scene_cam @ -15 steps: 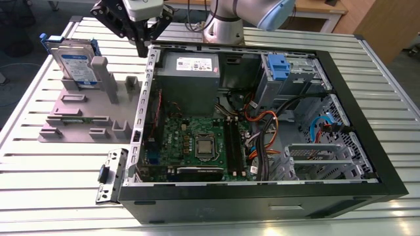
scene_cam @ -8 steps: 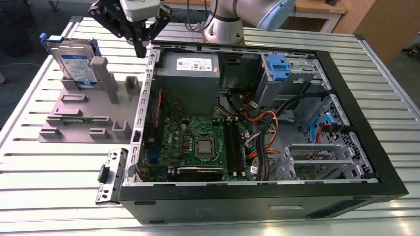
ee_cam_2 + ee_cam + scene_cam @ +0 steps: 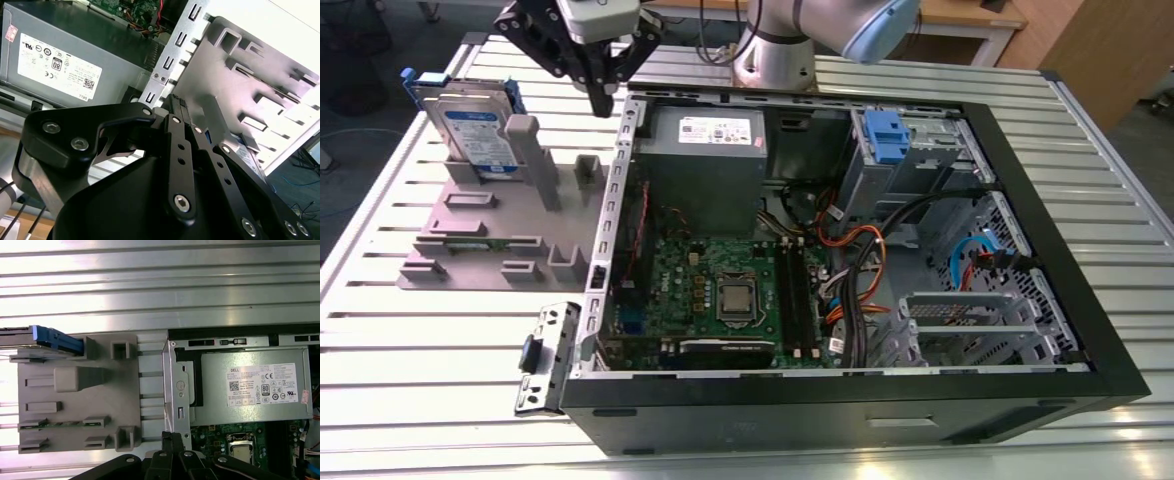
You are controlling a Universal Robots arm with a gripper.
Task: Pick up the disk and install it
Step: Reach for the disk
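- The hand [image 3: 602, 100], fingers pressed together and empty, was seen above the computer case [image 3: 854, 405] edge.
- The disk [image 3: 470, 135] was stood upright in a grey holder [image 3: 467, 235], apart from the hand, at the exterior view's left.
- It was judged that the fingers needed spreading before the disk's flat faces could be pinched.

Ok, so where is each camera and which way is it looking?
Exterior view: off the arm, high up, looking down on the open computer case, with the disk standing in the grey holder; the arm and the claw show.
First wrist view: on the arm, looking straight down on the holder, disk and power supply; the claw shows.
Second wrist view: on the arm, looking along the claw toward the power supply and holder.
Shared: all three show claw, holder and power supply.
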